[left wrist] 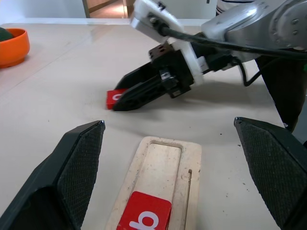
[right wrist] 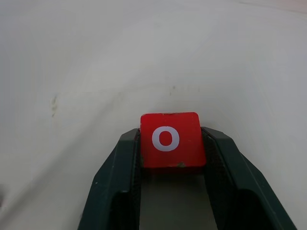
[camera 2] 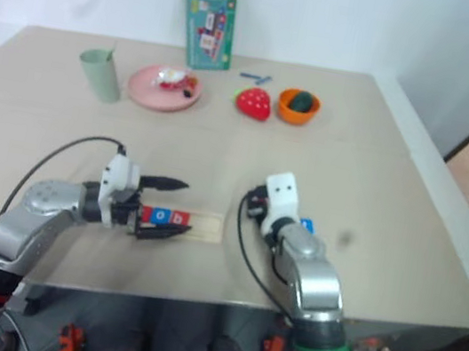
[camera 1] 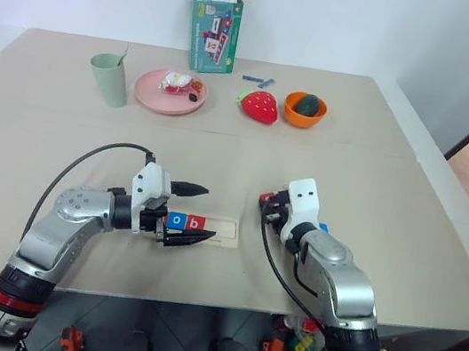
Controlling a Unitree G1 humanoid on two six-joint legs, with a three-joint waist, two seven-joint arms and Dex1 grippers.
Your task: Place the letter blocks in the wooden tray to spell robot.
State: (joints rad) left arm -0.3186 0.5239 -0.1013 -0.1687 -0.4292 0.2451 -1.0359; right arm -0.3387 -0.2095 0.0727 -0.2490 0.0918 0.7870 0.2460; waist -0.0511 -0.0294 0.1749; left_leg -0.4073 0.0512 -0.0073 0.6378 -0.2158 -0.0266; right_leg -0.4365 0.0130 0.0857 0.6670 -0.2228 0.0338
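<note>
1. Right wrist view: the right gripper (right wrist: pixel 170 165) is clenched on a red "o" block (right wrist: pixel 170 139), which sits between its two fingers just above the bench (right wrist: pixel 72 72).
2. The left gripper (camera 1: pixel 196 214), released wide, straddles the wooden tray (camera 1: pixel 223 230), which holds a blue block (camera 1: pixel 177 219) and a red block (camera 1: pixel 197 222).

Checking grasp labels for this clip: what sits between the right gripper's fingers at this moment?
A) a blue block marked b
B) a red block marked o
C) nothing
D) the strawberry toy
B: in the right wrist view the red block with a white o sits clamped between the two fingers of the right gripper, held just above the table.
</note>
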